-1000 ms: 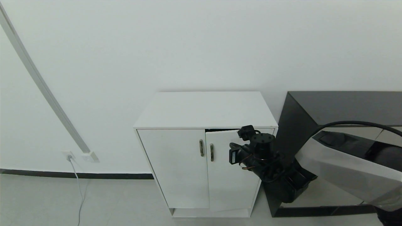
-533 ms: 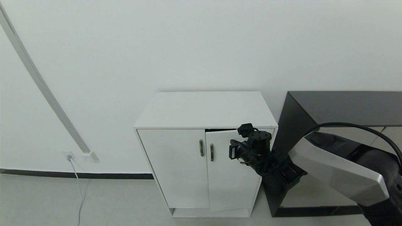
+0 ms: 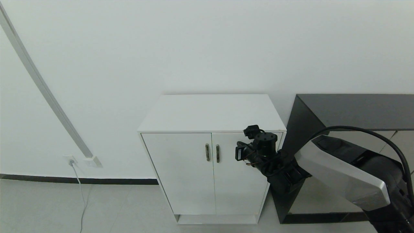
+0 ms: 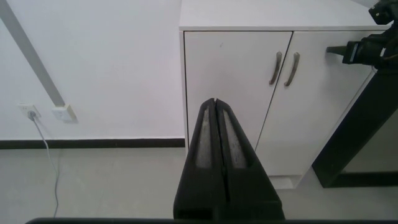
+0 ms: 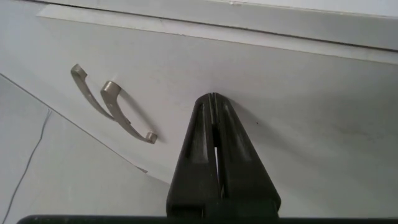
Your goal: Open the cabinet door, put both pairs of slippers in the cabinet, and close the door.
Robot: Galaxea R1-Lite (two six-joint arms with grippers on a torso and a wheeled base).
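Against the right door [image 3: 239, 184] of the cabinet [image 3: 210, 113], touching it, by the look, near the handles [image 3: 217, 153] with the right pincer [image 5: 213, 99], pressed together and holding nothing. Well back from the front, hanging with the left pincer [image 4: 214, 102], likewise pressed together. Seemingly at the end: left door shut, right door nearly shut, slippers presumably inside, unverifiable.

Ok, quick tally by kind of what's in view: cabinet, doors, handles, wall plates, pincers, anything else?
White cabinet: 1
Cabinet doors: 2, left shut, right nearly shut
Door handles: 2
Wall plates: 2
Black unit: 1
Pincers: 2, left pincer, right pincer, both shut
Total: 10
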